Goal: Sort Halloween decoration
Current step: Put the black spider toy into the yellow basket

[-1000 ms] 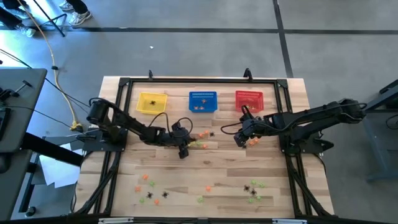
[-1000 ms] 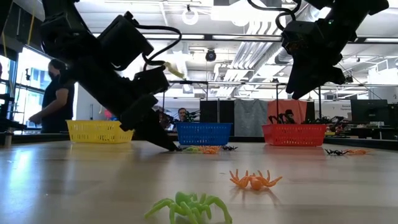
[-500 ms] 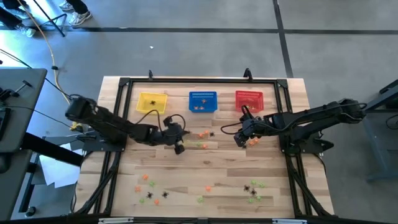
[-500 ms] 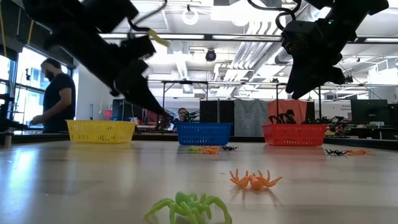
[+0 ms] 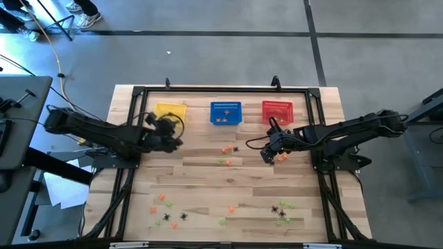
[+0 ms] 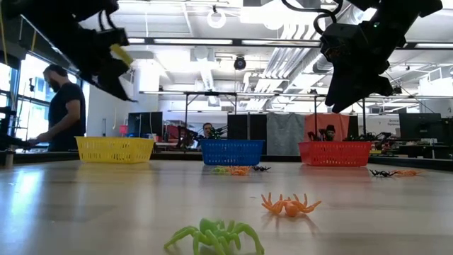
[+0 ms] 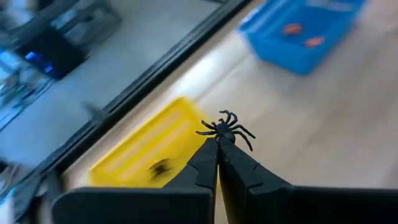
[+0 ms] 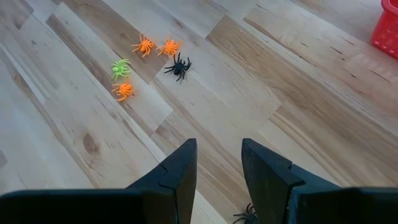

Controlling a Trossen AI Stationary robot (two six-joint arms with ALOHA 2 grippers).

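Observation:
My left gripper [image 7: 217, 144] is shut on a black spider trinket [image 7: 226, 129] and hangs in the air beside the yellow basket [image 5: 169, 113], on its near side [image 5: 174, 138]. In the left wrist view the yellow basket [image 7: 143, 155] lies just beyond the fingertips, with one dark trinket inside [image 7: 160, 167]. My right gripper [image 8: 217, 158] is open, well above the table right of centre [image 5: 266, 153], near an orange trinket [image 5: 282, 156]. A small cluster of orange, green and black trinkets [image 5: 227, 153] lies on the boards mid-table. My left gripper pinches the black spider by the edge of its body [image 7: 219, 138], between the very ends of its two fingers. The spider sticks out past the fingertips with its legs spread. It is lifted clear of the table.
The blue basket [image 5: 225, 112] and the red basket [image 5: 277, 111] stand along the far edge, right of the yellow one. More trinkets lie near the front edge, on the left [image 5: 166, 207] and on the right [image 5: 282, 209]. A person [image 6: 62, 106] stands beyond the table.
My left gripper has risen from the mid-table cluster and swung toward the table's left and far side, up to the yellow basket, staying shut on the black spider.

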